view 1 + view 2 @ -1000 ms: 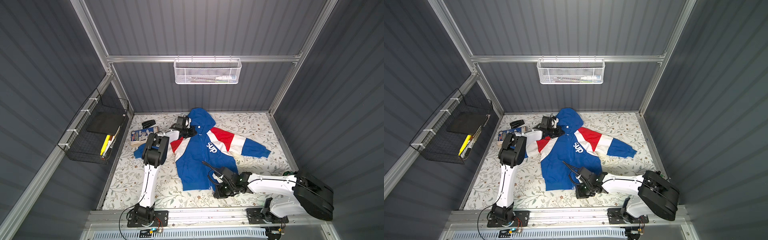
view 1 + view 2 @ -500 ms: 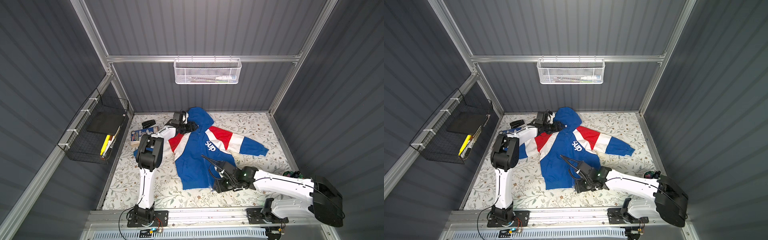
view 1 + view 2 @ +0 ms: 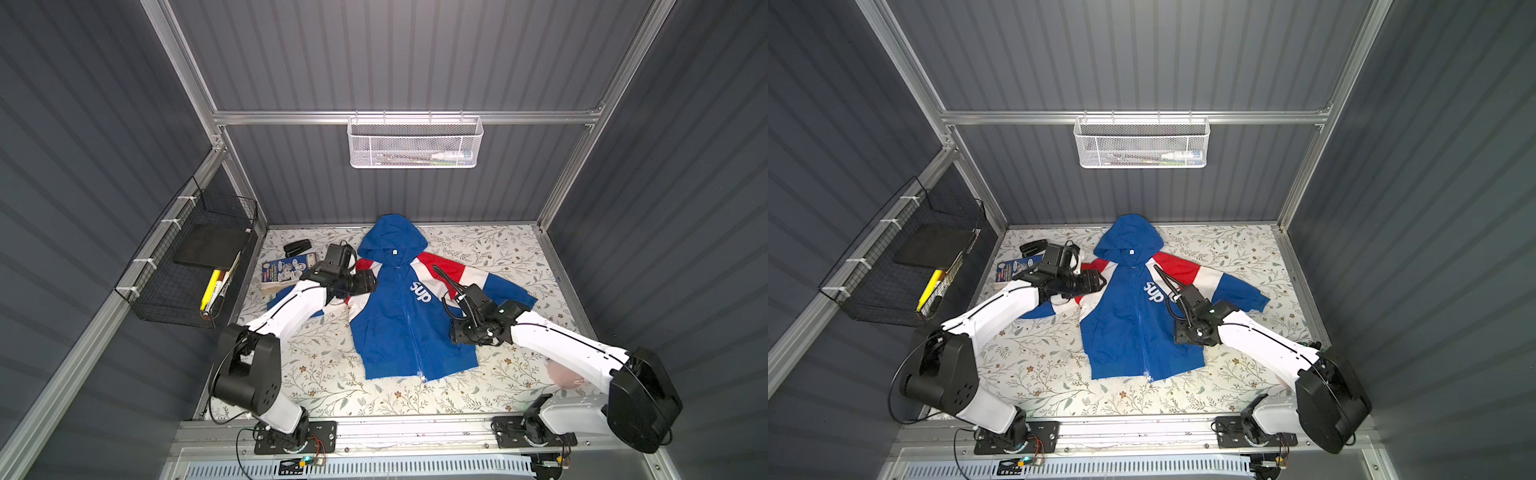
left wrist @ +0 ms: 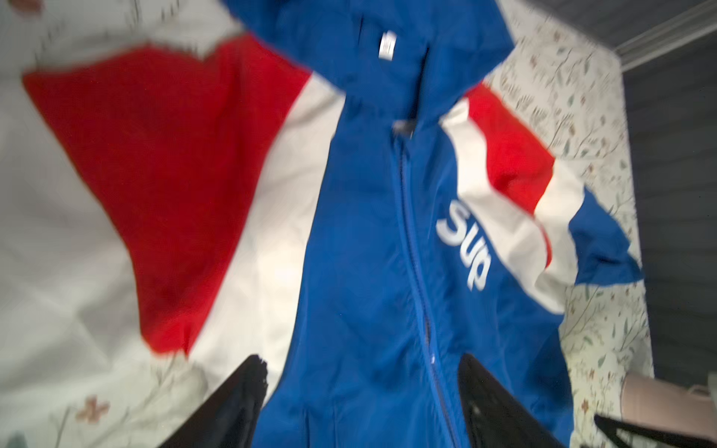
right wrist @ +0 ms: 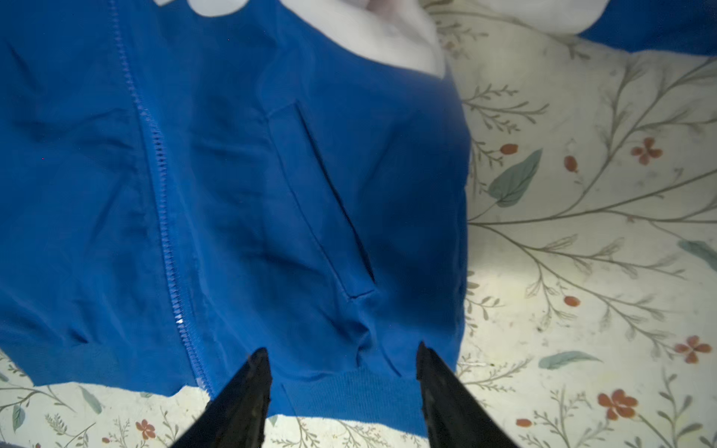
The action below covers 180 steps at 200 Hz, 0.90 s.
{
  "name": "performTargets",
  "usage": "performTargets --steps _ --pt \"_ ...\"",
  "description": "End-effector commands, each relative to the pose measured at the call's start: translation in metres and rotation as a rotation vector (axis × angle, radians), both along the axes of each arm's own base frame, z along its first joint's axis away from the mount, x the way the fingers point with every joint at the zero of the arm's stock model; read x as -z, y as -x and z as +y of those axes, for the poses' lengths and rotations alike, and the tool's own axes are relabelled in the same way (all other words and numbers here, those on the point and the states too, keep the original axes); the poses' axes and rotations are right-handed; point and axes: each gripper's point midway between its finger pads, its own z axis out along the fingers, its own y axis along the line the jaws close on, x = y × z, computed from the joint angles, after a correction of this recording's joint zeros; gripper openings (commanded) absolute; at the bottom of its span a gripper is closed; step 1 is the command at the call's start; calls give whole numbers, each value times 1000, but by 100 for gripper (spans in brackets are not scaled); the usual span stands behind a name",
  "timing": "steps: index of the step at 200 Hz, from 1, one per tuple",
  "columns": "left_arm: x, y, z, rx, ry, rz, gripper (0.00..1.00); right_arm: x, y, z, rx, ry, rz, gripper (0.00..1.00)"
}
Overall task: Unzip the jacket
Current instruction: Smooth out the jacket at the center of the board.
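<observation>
In both top views the jacket is seen spread flat, front up, in the middle of the floral worktop, with its zip shut along its length.

In the left wrist view the left hand is held open and empty over the chest, probably aimed toward the collar.

In the right wrist view the right hand is open above the hem, likely ready to pin the cloth.

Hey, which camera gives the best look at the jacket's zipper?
The right wrist view: the zipper is close and sharp, teeth clear, though only its lower stretch. The left wrist view shows more of the zipper, but blurred. Both top views show the whole zipper, but tiny.
</observation>
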Motion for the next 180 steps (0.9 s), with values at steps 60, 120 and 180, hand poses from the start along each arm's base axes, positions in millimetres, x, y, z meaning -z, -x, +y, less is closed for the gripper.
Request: performTargets --steps 60,120,180 --pt "37 147 8 -42 70 326 79 19 -24 -14 36 -62 94 63" --pt "71 182 0 -11 57 414 72 28 -22 -15 37 -76 120 64" --pt "105 193 11 -21 -23 466 65 29 -25 -18 57 -102 122 66"
